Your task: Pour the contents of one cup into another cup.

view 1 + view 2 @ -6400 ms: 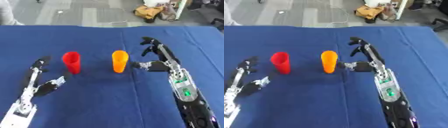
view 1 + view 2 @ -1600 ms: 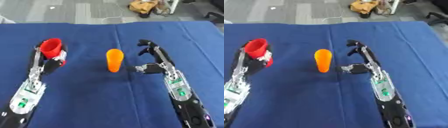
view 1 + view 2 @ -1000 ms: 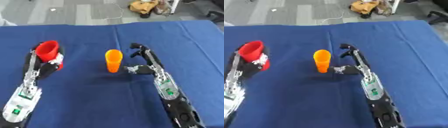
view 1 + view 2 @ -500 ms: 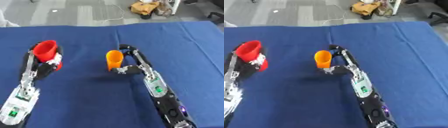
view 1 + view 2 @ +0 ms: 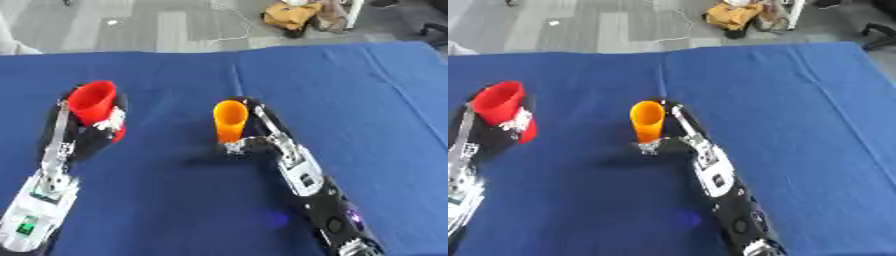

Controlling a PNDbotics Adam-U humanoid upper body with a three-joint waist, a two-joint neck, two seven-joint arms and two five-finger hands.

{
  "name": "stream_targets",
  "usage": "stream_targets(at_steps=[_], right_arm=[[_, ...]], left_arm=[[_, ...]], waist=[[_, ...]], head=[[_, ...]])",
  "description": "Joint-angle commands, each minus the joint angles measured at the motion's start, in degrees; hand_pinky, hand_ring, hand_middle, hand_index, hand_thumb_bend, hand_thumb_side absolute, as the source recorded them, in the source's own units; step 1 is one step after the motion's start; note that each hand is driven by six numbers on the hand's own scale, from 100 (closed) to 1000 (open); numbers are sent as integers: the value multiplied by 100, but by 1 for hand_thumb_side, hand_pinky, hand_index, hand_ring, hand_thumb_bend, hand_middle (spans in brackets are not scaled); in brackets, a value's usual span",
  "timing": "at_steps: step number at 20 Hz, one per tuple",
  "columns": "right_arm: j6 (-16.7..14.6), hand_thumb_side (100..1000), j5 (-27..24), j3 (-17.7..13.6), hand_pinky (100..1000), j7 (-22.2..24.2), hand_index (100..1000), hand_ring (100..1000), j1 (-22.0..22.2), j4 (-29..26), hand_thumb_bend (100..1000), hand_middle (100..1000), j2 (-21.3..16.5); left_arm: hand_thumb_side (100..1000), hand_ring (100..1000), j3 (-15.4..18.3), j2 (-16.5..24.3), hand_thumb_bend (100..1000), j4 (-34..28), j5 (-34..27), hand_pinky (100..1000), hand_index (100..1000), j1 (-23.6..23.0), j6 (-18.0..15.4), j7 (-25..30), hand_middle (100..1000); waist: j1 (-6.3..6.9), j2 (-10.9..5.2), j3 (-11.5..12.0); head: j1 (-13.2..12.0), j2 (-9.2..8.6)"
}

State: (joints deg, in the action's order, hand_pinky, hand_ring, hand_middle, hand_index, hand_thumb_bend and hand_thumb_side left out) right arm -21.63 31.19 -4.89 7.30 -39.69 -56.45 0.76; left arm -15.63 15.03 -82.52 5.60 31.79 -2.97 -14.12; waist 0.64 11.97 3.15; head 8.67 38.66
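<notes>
Left hand [image 5: 98, 129] grasping the red plastic cup [image 5: 92, 99], lifted. Right hand [image 5: 252, 142] curled around the tall orange plastic cup [image 5: 230, 120], upright on blue cloth [image 5: 367, 100]. Best steadied low, rim clear for pouring.

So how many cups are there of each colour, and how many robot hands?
Red cup: 1
Orange cup: 1
Robot hands: 2, the left hand round the red cup, the right hand at the orange cup
Total: 2 cups and 2 hands, 4 things
</notes>
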Motion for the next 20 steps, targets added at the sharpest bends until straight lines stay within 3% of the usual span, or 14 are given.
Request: stream_targets(at_steps=[1,9,20], right_arm=[[-15,464,47,-17,861,45,870,646,-132,-48,1000,783,12],[3,380,133,-7,796,-44,778,552,-128,-70,1000,677,101],[122,199,136,-17,654,-630,536,334,-96,-89,793,441,140]], left_arm=[[437,336,15,15,100,-130,-28,100,715,65,1,26,317],[435,338,9,11,100,-106,-13,100,715,58,8,36,318],[432,338,0,13,100,-101,-3,100,714,36,10,38,317]], waist=[[13,-123,11],[8,-121,26],[-5,-119,29]], head=[[8,-26],[12,-20],[-1,-7]])
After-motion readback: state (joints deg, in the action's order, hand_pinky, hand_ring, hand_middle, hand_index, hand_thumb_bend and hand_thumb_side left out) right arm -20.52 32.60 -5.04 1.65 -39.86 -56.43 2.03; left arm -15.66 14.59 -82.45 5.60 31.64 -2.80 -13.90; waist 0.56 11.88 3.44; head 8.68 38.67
